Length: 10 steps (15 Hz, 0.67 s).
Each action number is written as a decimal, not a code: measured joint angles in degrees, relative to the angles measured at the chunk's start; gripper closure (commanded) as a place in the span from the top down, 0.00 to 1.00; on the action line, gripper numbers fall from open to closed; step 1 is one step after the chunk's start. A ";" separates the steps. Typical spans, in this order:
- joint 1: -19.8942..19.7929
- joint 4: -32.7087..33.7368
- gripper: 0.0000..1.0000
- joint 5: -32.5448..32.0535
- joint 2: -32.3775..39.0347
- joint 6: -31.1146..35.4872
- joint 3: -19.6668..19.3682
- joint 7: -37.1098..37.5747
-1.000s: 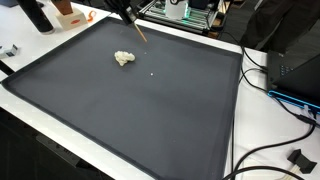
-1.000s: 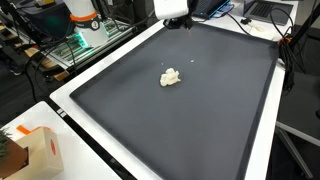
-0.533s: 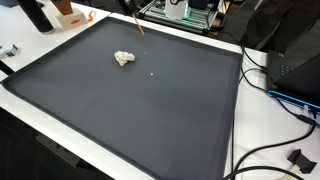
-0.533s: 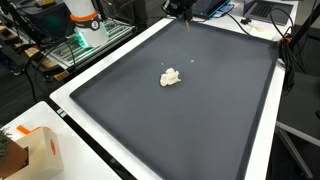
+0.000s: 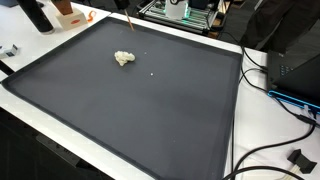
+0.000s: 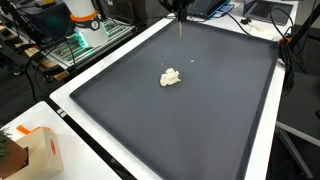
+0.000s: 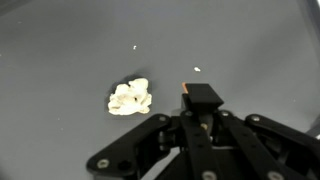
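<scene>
My gripper [image 7: 201, 104] is shut on a thin orange-brown stick [image 7: 187, 91]. In both exterior views the stick hangs down from the top edge [image 5: 131, 19] [image 6: 180, 26], high above the far part of a dark grey mat [image 5: 150, 110] [image 6: 200, 120]. Only the gripper's lowest part [image 6: 178, 6] shows there. A crumpled whitish lump [image 5: 124, 58] [image 6: 171, 77] [image 7: 130, 97] lies on the mat, apart from the stick and left of the gripper in the wrist view. A tiny white crumb [image 5: 151, 71] [image 6: 190, 62] [image 7: 196, 69] lies near it.
The mat lies on a white table [image 5: 240, 120]. Black cables [image 5: 270, 150] and a dark box [image 5: 295, 65] are at one side. An orange and white object [image 5: 68, 14] and electronics [image 5: 185, 10] stand at the back. A cardboard box [image 6: 40, 150] sits at a near corner.
The gripper has risen with the stick, moving almost out of both exterior views. The lump and the crumb have not moved.
</scene>
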 measured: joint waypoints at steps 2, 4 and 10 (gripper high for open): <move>0.54 0.39 0.03 -3.19 -0.01 0.00 0.00 1.93; 0.96 0.69 0.13 -5.95 -0.01 0.00 0.00 2.56; 1.53 1.01 0.13 -8.81 -0.01 0.00 0.00 2.57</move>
